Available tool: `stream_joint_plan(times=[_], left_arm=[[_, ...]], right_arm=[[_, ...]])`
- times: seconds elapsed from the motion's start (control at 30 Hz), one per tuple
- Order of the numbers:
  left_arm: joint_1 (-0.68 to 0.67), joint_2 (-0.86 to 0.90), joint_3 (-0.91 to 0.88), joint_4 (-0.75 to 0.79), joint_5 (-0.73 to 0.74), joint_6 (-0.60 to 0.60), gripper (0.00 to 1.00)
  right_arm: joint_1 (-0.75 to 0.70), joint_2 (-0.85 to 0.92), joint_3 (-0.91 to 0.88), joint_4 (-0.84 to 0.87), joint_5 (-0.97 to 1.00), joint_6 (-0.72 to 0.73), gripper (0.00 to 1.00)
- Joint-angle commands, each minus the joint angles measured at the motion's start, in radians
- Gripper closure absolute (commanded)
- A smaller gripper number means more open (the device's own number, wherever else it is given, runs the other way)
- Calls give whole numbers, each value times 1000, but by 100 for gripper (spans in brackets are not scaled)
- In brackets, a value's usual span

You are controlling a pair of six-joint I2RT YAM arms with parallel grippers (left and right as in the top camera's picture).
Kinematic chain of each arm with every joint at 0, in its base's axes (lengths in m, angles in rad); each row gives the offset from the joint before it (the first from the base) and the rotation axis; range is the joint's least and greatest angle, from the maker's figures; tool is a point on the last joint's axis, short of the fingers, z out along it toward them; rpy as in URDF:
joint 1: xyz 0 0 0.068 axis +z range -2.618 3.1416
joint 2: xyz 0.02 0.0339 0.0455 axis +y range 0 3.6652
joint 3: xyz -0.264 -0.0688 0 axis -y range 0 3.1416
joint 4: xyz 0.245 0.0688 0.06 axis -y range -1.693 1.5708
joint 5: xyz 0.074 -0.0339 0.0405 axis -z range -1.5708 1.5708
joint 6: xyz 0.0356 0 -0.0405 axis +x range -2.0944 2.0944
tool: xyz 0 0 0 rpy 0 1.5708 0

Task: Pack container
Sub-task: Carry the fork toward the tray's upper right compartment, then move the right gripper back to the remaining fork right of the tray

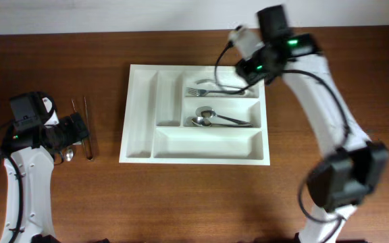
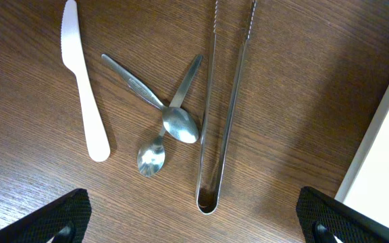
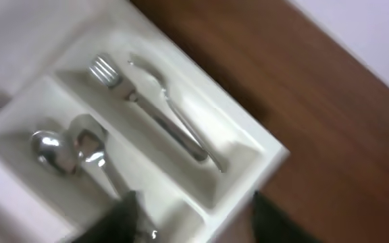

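Brown wooden bench (image 1: 181,202), pale wall (image 1: 113,13) along its far edge. My left hand (image 2: 194,219) gapes empty, the right is half open above the white plastic cutlery tray (image 1: 140,121).

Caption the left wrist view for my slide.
White plastic knife, two crossed spoons and metal tongs lie on the wooden table beside the container, not yet packed.

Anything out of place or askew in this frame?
Two spoons lie crossed on the table outside the tray, beside tongs and a white knife. Nothing looks spilled or damaged.
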Motion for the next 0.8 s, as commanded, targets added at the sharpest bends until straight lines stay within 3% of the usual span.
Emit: stream_joint_plan(times=[0.0, 0.07, 0.2, 0.3, 0.63, 0.77], left_arm=[[5, 4, 18, 3, 11, 12, 1], [5, 4, 18, 3, 11, 12, 1], [5, 4, 18, 3, 11, 12, 1], [5, 4, 18, 3, 11, 12, 1], [5, 4, 18, 3, 11, 12, 1], [5, 4, 18, 3, 11, 12, 1]], right_arm=[[-82, -24, 13, -26, 70, 355, 67], [-129, -19, 8, -52, 113, 591, 52], [-249, -11, -22, -111, 167, 1049, 52], [-327, -9, -73, -101, 179, 1268, 51], [-512, 32, -265, -35, 194, 1496, 34], [-573, 59, -337, 16, 163, 1508, 34]])
